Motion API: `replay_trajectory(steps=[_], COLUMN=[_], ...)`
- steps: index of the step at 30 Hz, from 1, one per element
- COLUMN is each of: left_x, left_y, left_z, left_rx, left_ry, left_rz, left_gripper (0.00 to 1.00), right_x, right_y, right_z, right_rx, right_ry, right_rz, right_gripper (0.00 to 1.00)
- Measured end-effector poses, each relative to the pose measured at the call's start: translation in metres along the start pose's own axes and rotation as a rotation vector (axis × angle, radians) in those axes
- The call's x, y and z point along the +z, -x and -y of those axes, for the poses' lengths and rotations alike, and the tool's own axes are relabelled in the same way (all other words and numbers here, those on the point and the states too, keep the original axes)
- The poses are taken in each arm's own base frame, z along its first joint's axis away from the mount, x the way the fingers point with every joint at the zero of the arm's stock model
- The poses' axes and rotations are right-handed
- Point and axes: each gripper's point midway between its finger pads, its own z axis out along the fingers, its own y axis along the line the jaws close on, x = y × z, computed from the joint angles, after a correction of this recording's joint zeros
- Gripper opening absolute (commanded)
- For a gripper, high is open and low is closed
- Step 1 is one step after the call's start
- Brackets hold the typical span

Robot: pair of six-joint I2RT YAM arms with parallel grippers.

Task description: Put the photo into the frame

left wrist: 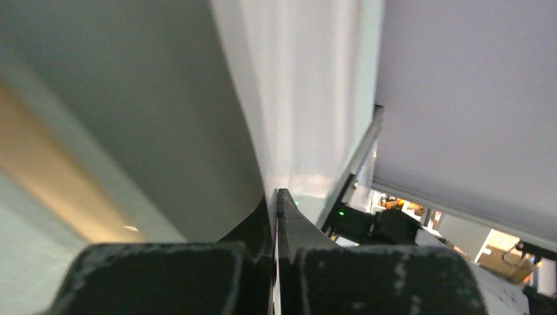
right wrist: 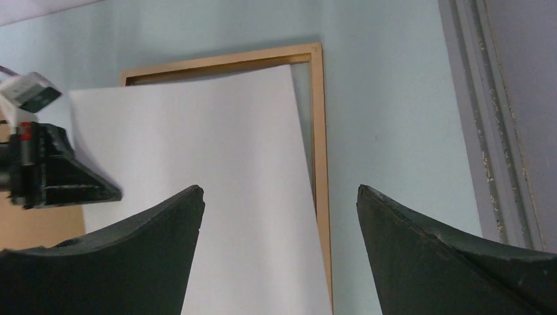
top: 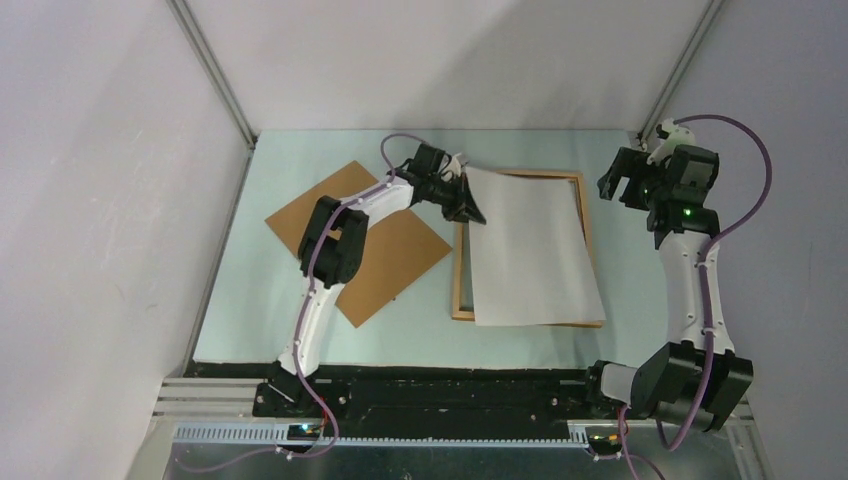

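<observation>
Left gripper [top: 468, 205]: its two black jaws are pressed together on the left edge of the photo [top: 530, 250], a large rectangular paper sheet with its plain white back facing up. The grip is close to the sheet's far left corner. In the left wrist view the fingertips [left wrist: 278, 209] pinch the thin sheet edge-on.

Right gripper [top: 622, 188]: its jaws stand wide apart and hold nothing. It hangs above the far right of the pale green table [top: 280, 300], apart from the sheet.

The photo lies skewed over the frame [top: 459, 285], a thin light-wood rectangle flat on the table. Its far, left and right rails show, while the sheet's near edge covers most of the near rail.

A plain brown backing board [top: 400, 260] lies flat on the table to the left of the frame, turned like a diamond, under the left arm
</observation>
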Motion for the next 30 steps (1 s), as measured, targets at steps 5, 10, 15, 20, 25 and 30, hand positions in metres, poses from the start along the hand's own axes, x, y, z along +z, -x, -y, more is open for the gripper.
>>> replay_trajectory(steps=[5,10,15,20,25,30], left_x=[0.013,0.007,0.002,-0.001,0.005,0.010], left_y=[-0.004,0.008,0.023,0.038,0.043,0.037], left_z=[-0.060,-0.055,-0.043,-0.035,-0.041,-0.054], left_rx=[-0.086,-0.045,0.041,0.112,0.133,0.110], left_ry=[0.079,0.074,0.093,0.116,0.135,0.172], left_rz=[-0.023,-0.003,0.027,0.049,0.050,0.034], left_gripper=[0.00,0.00,0.00,0.00,0.00,0.00], right_x=[-0.003,-0.004,-0.003,-0.002,0.000,0.001], right_y=[-0.002,-0.002,-0.007,-0.018,-0.023,-0.032], right_z=[0.005,0.009,0.010,0.011,0.012,0.014], right_rx=[-0.004,-0.010,-0.009,-0.002,0.001,0.007], right_ry=[-0.017,-0.027,-0.028,-0.031,-0.032,-0.034], right_rz=[0.001,0.002,-0.013,-0.038,-0.050,-0.070], right_gripper=[0.90,0.89,0.89,0.89,0.89,0.89])
